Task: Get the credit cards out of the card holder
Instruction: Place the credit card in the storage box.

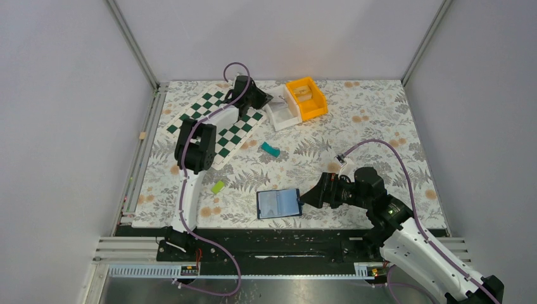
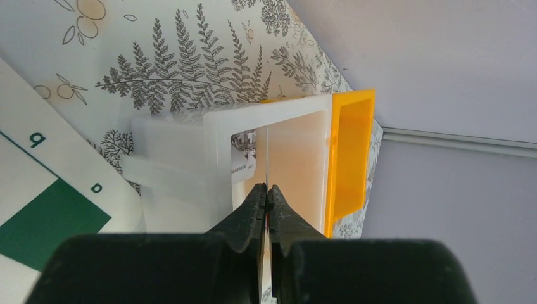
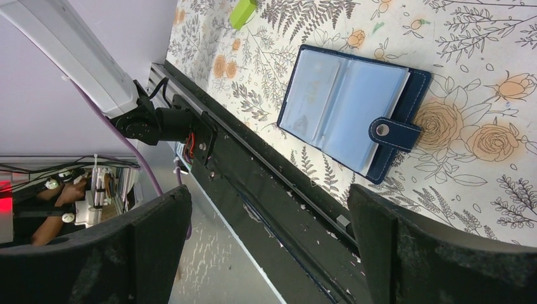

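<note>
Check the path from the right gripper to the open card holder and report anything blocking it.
Nothing visible blocks it. The right gripper, jaws open, sits just right of the card holder, only bare tablecloth between them. The green block and teal block lie away from that line.

Open navy card holder [image 1: 278, 203] looks empty, one pale card [image 3: 310, 95] pinched edge-on.

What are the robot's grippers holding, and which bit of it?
The left gripper pinches a thin pale card, seen edge-on, by its near end. The open right gripper holds nothing.
</note>
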{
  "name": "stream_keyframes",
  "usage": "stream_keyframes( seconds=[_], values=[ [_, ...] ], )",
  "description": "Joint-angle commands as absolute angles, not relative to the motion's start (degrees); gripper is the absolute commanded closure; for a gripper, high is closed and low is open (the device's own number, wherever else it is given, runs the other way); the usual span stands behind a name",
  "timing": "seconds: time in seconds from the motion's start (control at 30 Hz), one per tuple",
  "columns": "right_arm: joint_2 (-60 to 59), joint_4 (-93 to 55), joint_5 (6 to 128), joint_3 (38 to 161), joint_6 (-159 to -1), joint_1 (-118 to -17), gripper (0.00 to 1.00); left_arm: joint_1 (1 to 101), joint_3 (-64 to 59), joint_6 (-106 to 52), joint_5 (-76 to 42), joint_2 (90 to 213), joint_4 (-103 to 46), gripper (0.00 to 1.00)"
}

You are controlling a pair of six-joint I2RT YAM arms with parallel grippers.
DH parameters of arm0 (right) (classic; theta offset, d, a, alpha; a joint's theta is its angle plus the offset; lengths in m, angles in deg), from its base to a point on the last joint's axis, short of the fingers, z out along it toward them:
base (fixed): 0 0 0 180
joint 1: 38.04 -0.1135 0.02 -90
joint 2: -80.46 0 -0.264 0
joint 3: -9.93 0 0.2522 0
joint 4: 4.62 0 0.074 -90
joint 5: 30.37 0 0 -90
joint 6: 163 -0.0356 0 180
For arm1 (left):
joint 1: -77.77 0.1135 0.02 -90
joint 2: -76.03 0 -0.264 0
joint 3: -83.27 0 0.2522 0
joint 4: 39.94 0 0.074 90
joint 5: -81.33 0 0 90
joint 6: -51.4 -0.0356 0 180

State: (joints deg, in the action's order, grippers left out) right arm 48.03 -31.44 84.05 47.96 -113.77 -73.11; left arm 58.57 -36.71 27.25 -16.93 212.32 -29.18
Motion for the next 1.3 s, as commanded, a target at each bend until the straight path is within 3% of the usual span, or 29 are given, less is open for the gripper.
stream_keyframes(
  seconds=[0.0, 1.27],
  values=[
    [47.9, -31.4, 82.8, 51.0, -112.1, -72.8, 0.01, 58.3, -40.5, 26.7, -14.7, 213.9, -29.7, 0.97],
    [47.2, -34.8, 80.8, 53.9, -109.3, -72.8, 0.00, 56.5, -45.9, 24.3, -7.0, 217.6, -26.9, 0.94]
  ],
)
